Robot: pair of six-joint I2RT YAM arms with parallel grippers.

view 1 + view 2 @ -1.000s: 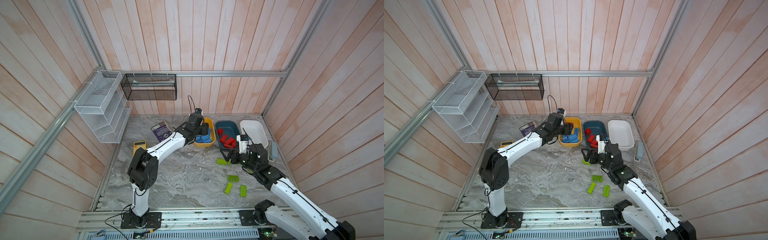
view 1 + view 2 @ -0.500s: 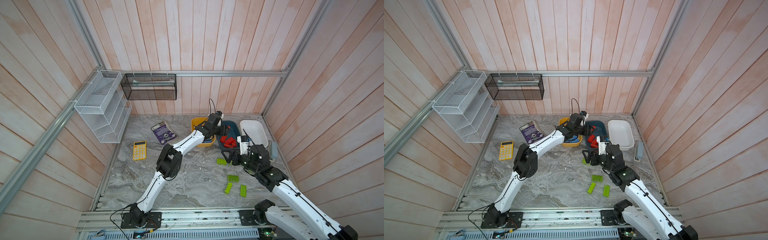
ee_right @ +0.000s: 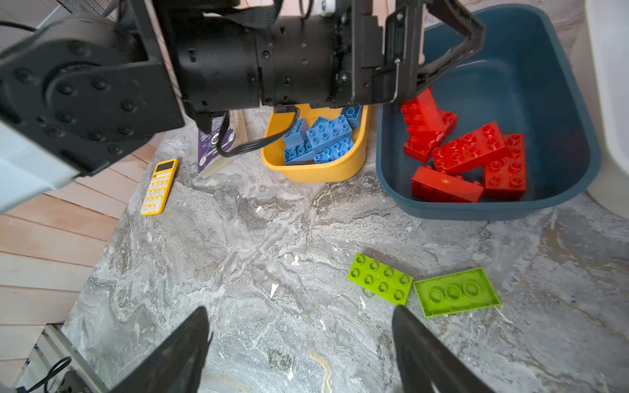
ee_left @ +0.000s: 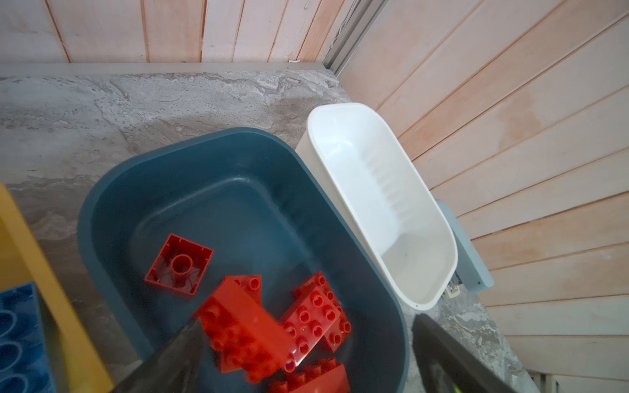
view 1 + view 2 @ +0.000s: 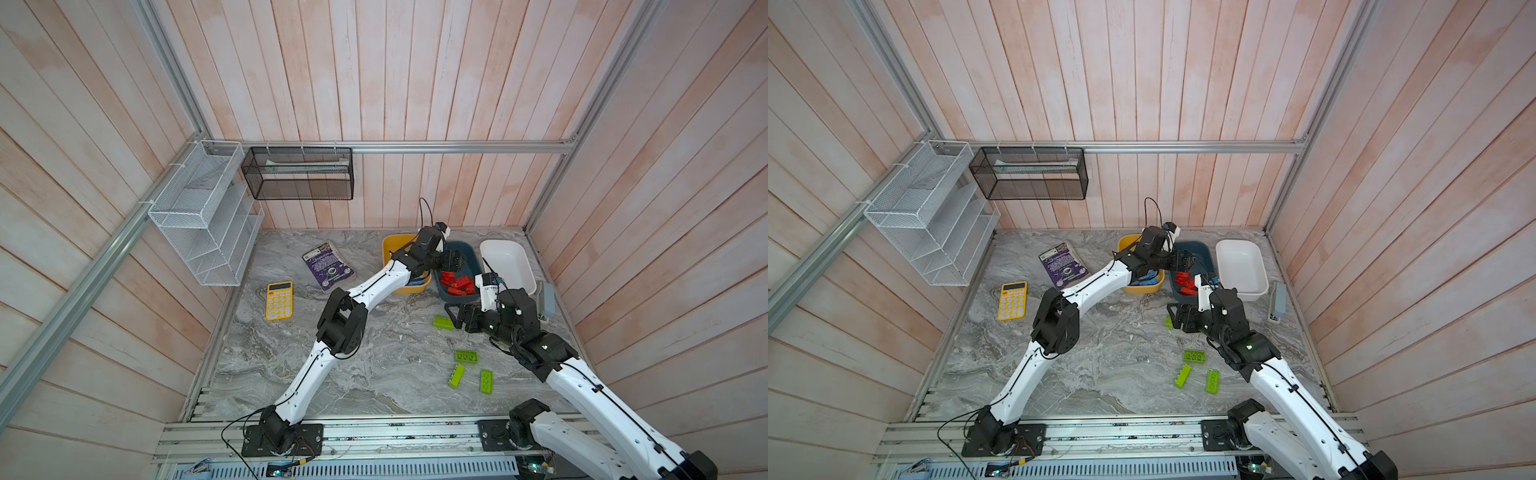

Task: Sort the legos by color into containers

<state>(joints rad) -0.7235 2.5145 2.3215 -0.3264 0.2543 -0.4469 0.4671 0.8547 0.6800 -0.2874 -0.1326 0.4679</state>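
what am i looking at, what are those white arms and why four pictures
Two white robot arms stand at a marble table, each ending in a two-fingered gripper. Two pictures look down from overhead; the other two come from cameras on the arms' wrists. They sort toy bricks by colour: blue bricks lie in the yellow tub, red bricks in the teal tub, the white tub is empty, and green bricks lie loose on the table. The left gripper is open over the teal tub, a blurred red brick just below it. The right gripper is open and empty near two green ones. A calculator and a booklet lie aside.
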